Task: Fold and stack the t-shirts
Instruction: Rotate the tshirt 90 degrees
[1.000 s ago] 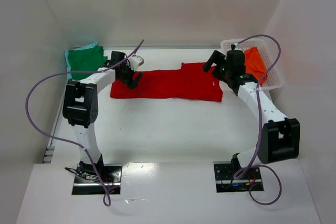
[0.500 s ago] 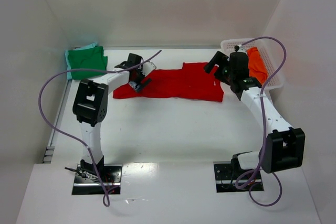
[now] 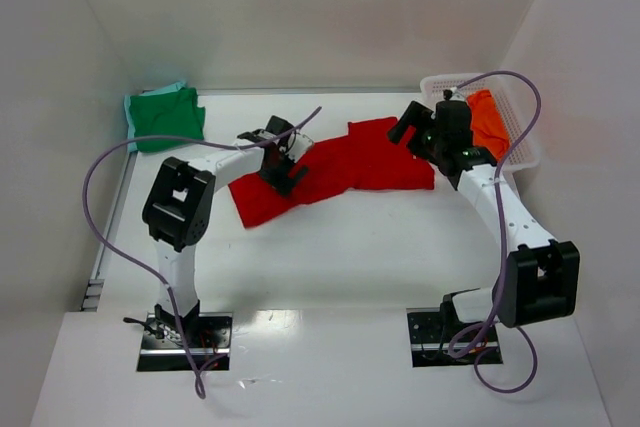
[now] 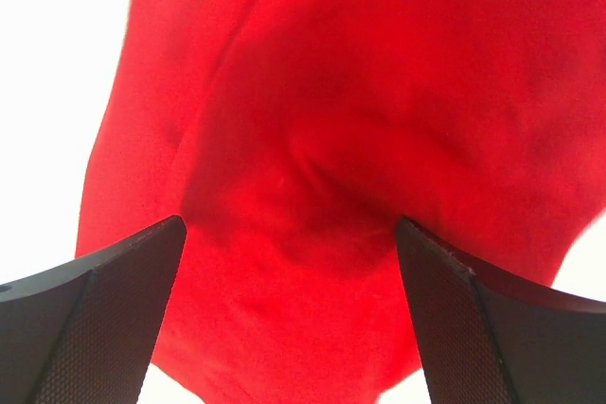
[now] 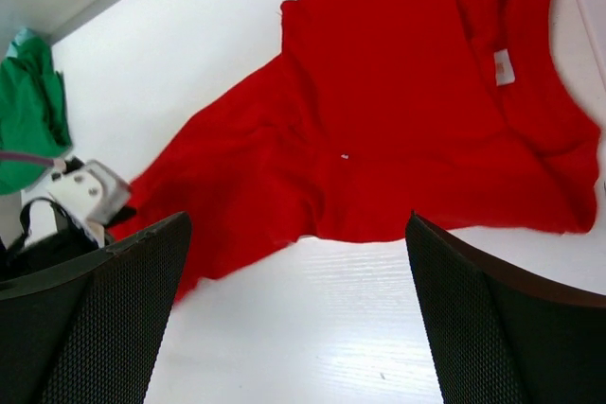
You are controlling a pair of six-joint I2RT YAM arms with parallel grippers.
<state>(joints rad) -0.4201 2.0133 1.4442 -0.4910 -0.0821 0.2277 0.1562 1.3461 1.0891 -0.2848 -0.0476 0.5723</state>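
Note:
The red t-shirt (image 3: 340,169) lies rumpled and slanted across the middle of the table. My left gripper (image 3: 283,169) is down on its left half. In the left wrist view its jaws stand wide apart (image 4: 289,234) with bunched red cloth (image 4: 322,139) between them. My right gripper (image 3: 412,127) is open and empty above the shirt's right end. The right wrist view shows bare table between its fingers (image 5: 295,224) and the red shirt (image 5: 407,120) ahead. The green t-shirt (image 3: 165,117) lies at the back left. The orange t-shirt (image 3: 490,122) lies in the basket.
The white lattice basket (image 3: 525,152) stands at the back right against the wall. White walls close in the table on the left, back and right. Purple cables loop off both arms. The left gripper also shows in the right wrist view (image 5: 85,191).
My left gripper has moved right along the red shirt. The shirt's left end has gone right and nearer with it, so the flat shirt is now bunched and slanted. The right arm has barely moved.

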